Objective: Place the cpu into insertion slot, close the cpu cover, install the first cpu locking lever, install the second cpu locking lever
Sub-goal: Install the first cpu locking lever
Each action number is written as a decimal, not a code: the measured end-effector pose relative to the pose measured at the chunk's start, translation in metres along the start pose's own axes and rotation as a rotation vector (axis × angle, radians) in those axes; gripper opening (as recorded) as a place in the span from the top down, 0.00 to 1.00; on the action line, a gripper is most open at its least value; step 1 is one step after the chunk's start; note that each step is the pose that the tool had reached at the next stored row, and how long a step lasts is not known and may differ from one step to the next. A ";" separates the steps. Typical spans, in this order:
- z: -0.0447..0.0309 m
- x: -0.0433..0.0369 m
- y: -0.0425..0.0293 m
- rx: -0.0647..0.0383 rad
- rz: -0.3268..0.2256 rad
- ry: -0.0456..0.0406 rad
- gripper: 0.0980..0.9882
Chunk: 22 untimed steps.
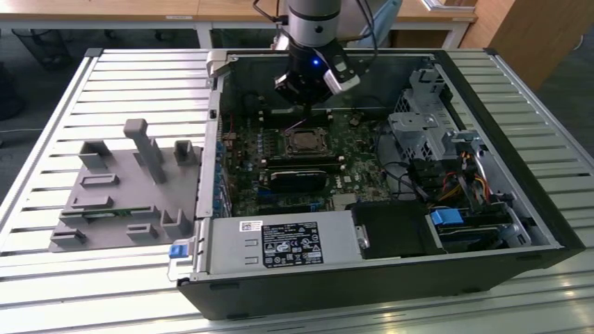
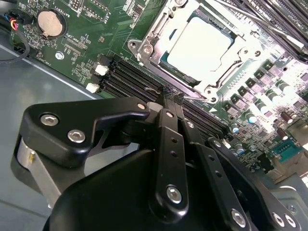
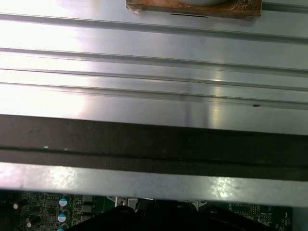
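cpu (image 2: 199, 45) seated under cpu cover (image 2: 153, 43), hand (image 2: 171, 96) closed, just beside cover's edge

You see the cpu (image 2: 202, 45), square with a pale silver top, lying flat in the insertion slot (image 1: 289, 143), just above centre of the exterior view. The silver-framed cpu cover (image 2: 156, 38) lies flat around it.

Gripper (image 2: 169, 98): black linkage fingers (image 2: 166, 144) fastened with silver screws (image 2: 174, 194); silver-grey arm (image 1: 314, 17) carries black cables (image 1: 371, 33) and a blue indicator light (image 1: 316, 62)
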<state>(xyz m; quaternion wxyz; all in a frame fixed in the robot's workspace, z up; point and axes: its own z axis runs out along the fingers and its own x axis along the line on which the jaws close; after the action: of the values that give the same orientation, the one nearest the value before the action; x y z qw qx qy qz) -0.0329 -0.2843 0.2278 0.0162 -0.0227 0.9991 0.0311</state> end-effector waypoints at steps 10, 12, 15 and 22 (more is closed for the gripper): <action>0.0056 -0.0039 0.0004 0.000 0.000 0.0000 0.99; 0.0074 -0.0044 0.0004 0.000 0.000 0.0001 0.99; 0.0101 -0.0054 0.0003 0.000 0.000 0.0001 0.99; 0.0159 -0.0078 0.0005 0.002 0.000 0.0011 0.99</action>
<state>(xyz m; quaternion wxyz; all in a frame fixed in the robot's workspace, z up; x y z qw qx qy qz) -0.0247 -0.2825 0.2123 0.0156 -0.0227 0.9992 0.0302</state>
